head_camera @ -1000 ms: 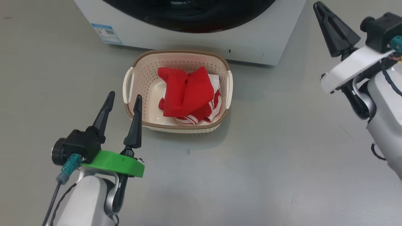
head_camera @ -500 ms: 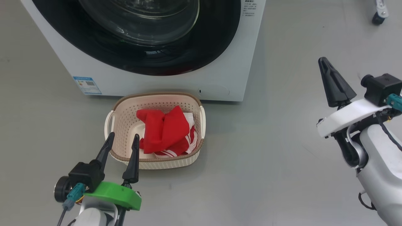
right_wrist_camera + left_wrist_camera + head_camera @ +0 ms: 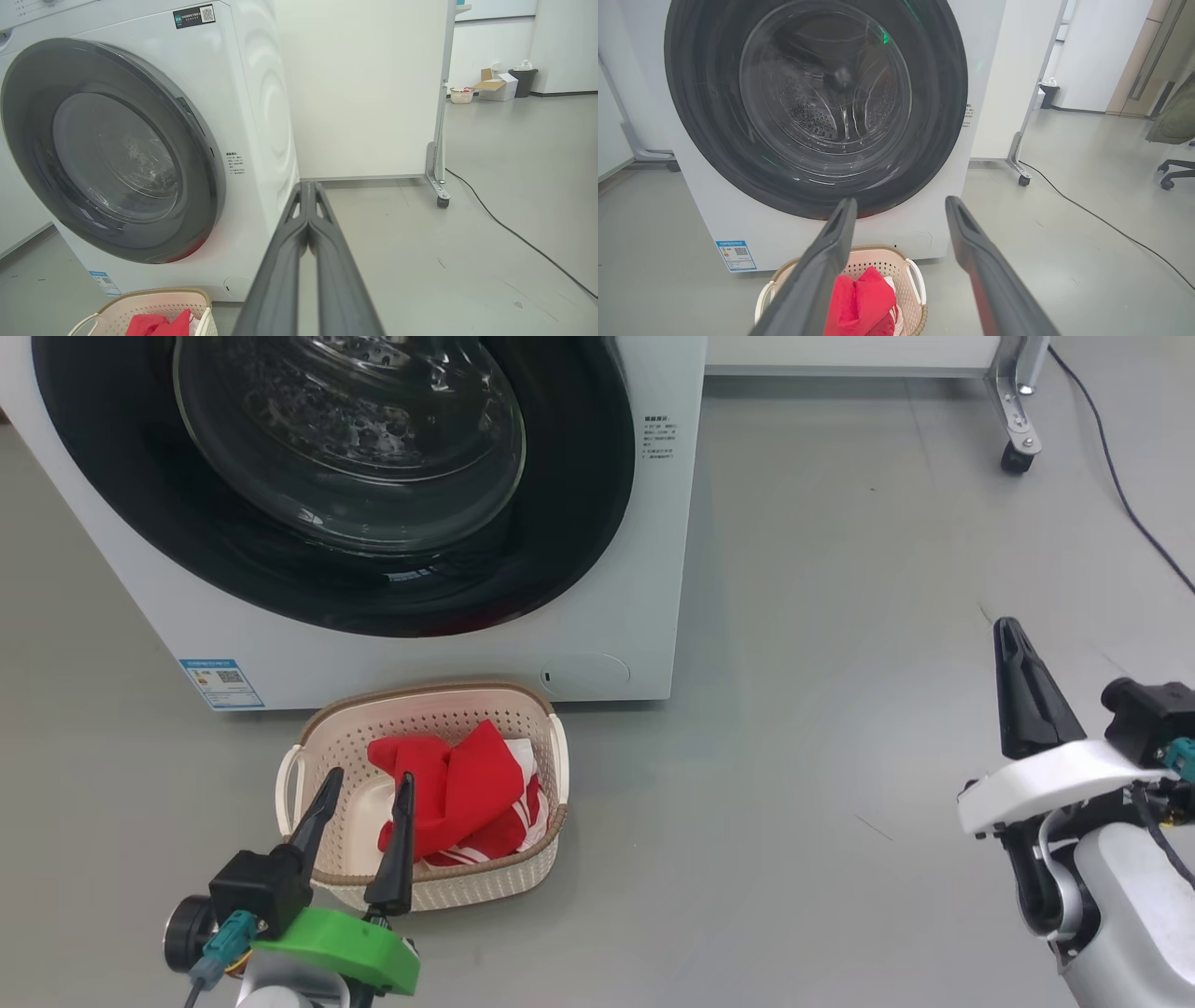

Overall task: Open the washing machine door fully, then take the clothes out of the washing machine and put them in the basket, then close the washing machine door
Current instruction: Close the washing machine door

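The white washing machine (image 3: pixel 644 569) (image 3: pixel 710 219) (image 3: pixel 252 93) has its round black door (image 3: pixel 579 504) (image 3: pixel 705 121) (image 3: pixel 28 158) flat against the front. On the floor before it stands the cream basket (image 3: pixel 308 747) (image 3: pixel 910 275) (image 3: pixel 140 301) holding the red clothes (image 3: pixel 457 798) (image 3: pixel 861 303) (image 3: pixel 159 323). My left gripper (image 3: pixel 368 785) (image 3: pixel 900 205) hovers open and empty over the basket's near left corner. My right gripper (image 3: pixel 1005 630) (image 3: pixel 307 186) is shut on nothing, out over bare floor to the right of the machine.
A white panel on a wheeled metal foot (image 3: pixel 1016 455) (image 3: pixel 1020 175) (image 3: pixel 439 196) stands behind the machine to the right. A black cable (image 3: pixel 1120 495) (image 3: pixel 1111 226) (image 3: pixel 523 240) trails across the grey floor. A chair base (image 3: pixel 1174 172) sits far right.
The head camera has tilted up, so more of the machine front and door shows and the basket sits lower. Both arms have moved, the right one more than the left; the clothes stay in the basket.
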Available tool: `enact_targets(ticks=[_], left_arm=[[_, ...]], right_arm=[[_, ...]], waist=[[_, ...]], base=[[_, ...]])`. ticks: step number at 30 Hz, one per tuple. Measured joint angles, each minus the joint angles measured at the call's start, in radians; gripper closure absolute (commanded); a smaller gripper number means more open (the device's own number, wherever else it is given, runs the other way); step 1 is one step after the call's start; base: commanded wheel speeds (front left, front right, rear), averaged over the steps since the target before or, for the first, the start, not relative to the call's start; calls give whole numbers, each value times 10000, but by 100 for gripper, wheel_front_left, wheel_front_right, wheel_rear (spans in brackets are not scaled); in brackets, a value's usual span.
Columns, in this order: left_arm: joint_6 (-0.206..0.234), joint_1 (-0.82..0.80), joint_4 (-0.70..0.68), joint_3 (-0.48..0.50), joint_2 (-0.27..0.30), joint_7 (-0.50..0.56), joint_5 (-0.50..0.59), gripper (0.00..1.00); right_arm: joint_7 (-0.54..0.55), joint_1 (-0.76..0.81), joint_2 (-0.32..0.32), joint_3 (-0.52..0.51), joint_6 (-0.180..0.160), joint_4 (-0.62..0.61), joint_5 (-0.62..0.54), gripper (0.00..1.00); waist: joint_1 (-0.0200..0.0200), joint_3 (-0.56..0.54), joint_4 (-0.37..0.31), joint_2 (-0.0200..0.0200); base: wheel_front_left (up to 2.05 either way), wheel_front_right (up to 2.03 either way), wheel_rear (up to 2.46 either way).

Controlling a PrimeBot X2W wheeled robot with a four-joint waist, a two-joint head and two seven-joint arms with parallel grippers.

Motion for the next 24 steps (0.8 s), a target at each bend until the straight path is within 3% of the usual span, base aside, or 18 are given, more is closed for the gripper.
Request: enact_targets(ticks=[2, 3, 4, 5, 6, 24], left_arm=[[0, 21, -75, 36, 0, 2, 2, 0], [0, 25, -107, 48, 0, 0, 2, 0], [0, 26, -138, 71, -2, 2, 2, 0], [-2, 27, -150, 107, -2, 0, 2, 0], [-2, 31, -161, 138, -4, 2, 2, 0], [2, 181, -587, 449, -8, 0, 69, 0]], right_arm=[[2, 313, 44, -71, -4, -136, -33, 100], [2, 458, 63, -119, -4, -219, -44, 78], [0, 583, 77, -163, -6, -274, -63, 33], [2, 702, 94, -211, -6, -320, -109, 4], [2, 815, 115, -242, -6, -370, -142, 0], [2, 2001, 430, -656, -6, -1231, -686, 0]], waist=[[0, -84, -61, 0], [0, -115, -83, 0], [0, -140, -98, 0], [0, -169, -108, 0], [0, -201, -112, 0], [0, -272, -113, 0]], base=[[0, 0, 0], [0, 0, 0], [0, 0, 0], [0, 0, 0], [0, 0, 0], [0, 0, 0]])
